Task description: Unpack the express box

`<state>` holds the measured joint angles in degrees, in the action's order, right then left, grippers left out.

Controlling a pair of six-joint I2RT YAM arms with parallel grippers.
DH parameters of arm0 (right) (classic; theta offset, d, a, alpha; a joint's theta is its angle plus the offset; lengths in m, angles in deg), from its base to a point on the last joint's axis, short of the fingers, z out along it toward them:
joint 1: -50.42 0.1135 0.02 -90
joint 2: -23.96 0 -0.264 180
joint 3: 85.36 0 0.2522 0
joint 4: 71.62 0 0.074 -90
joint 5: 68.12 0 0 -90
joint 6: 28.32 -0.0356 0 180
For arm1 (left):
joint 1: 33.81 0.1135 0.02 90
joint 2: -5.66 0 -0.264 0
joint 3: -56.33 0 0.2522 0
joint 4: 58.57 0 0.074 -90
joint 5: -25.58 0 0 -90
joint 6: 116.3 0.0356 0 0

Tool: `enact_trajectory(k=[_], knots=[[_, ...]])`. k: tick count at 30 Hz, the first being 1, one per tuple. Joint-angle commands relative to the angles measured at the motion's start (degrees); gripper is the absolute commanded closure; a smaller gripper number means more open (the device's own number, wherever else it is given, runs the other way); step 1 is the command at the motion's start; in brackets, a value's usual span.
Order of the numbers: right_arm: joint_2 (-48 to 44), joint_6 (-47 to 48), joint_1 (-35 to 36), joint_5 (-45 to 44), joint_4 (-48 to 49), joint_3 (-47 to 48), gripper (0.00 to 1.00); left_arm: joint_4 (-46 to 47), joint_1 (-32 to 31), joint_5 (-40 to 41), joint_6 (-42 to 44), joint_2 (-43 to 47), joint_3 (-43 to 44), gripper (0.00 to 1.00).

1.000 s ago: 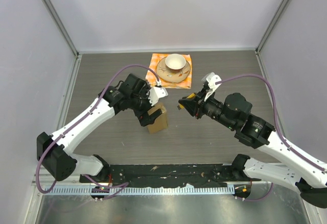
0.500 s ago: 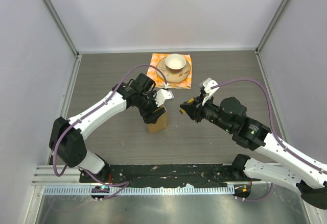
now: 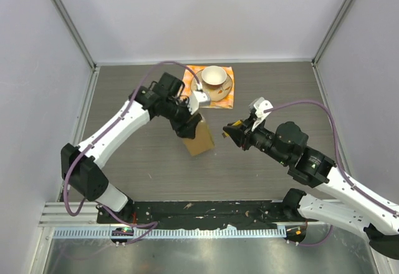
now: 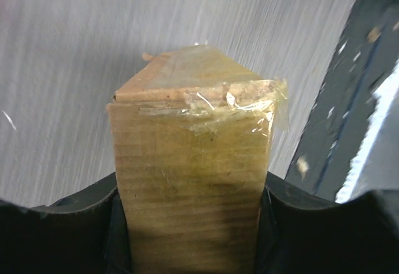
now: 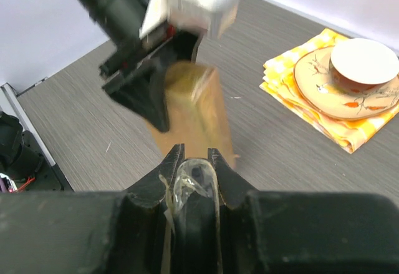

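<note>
Left gripper (image 3: 188, 124) is closing in from wide open, gripping the small brown cardboard express box (image 3: 201, 140) and tipping it.
The box is leaning just nearside of the orange checkered cloth (image 3: 229, 100), while the right gripper (image 3: 225, 130) is holding what looks like a yellow box cutter (image 5: 190, 183), so the flaps are likely coming next.

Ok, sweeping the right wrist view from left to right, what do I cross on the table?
express box → orange checkered cloth → saucer → cup
</note>
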<state>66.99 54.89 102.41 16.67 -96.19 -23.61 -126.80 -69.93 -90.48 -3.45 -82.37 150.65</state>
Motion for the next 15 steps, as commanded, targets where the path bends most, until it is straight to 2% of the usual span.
enact_trajectory(k=[1, 3, 5, 6, 8, 11, 13, 15], knots=[[-1.10, 4.06, -0.13, 1.43, 4.57, 3.95, 0.99, -0.54, 5.35, -16.36, -7.63, 2.16, 11.18, 1.00], [-0.40, 6.25, -0.13, 2.48, 4.66, 6.40, 0.99, 0.16, 6.67, -24.71, -12.96, 1.72, 11.99, 1.00], [0.21, 7.91, -0.13, 3.71, 5.09, 8.52, 0.99, 5.94, 7.20, -31.72, -19.47, 1.98, 8.76, 1.00], [0.91, 8.63, -0.04, 4.15, 5.44, 10.88, 0.99, 8.92, 7.46, -33.68, -26.12, 2.59, 7.00, 1.00], [1.53, 10.73, -0.13, 6.60, 5.88, 13.17, 0.99, 19.72, 7.64, -37.98, -33.10, 3.91, 0.24, 1.00], [3.46, 14.07, -0.04, 7.58, 6.59, 17.48, 0.99, 35.45, 7.64, -39.85, -42.95, 7.77, -7.76, 1.00], [5.74, 16.61, -0.04, 8.02, 6.76, 18.54, 0.99, 42.66, 7.64, -40.99, -50.14, 9.18, -11.10, 1.00], [6.98, 17.68, 0.13, 8.55, 7.73, 19.34, 0.99, 46.30, 7.64, -41.52, -52.46, 9.10, -11.56, 1.00]])
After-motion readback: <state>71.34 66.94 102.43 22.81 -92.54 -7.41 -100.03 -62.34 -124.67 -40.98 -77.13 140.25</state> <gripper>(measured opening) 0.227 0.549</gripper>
